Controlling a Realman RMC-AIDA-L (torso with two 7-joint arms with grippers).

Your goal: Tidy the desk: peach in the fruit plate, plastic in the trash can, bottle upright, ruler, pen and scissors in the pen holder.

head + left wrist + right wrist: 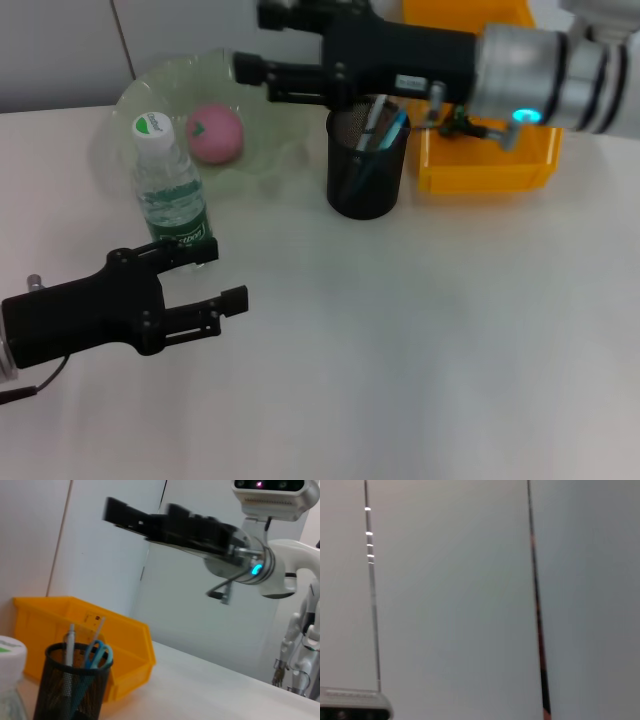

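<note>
A pink peach point(216, 133) lies in the translucent green fruit plate point(135, 100) at the back left. In front of the plate the clear bottle point(171, 188) stands upright with its white cap on. The black mesh pen holder point(367, 170) point(74, 687) holds blue-handled scissors point(98, 655), a grey pen point(70, 647) and a pale ruler point(99, 628). My left gripper point(222, 275) hovers low just in front of the bottle, open and empty. My right gripper point(255, 42) point(117, 512) hangs high over the plate's back edge and the holder, open and empty. Plastic is in view.
A yellow bin point(490, 165) point(120, 645) stands right behind and beside the pen holder, under my right forearm. White tabletop point(430, 340) stretches across the front and right. The right wrist view shows a wall and part of a grey camera unit.
</note>
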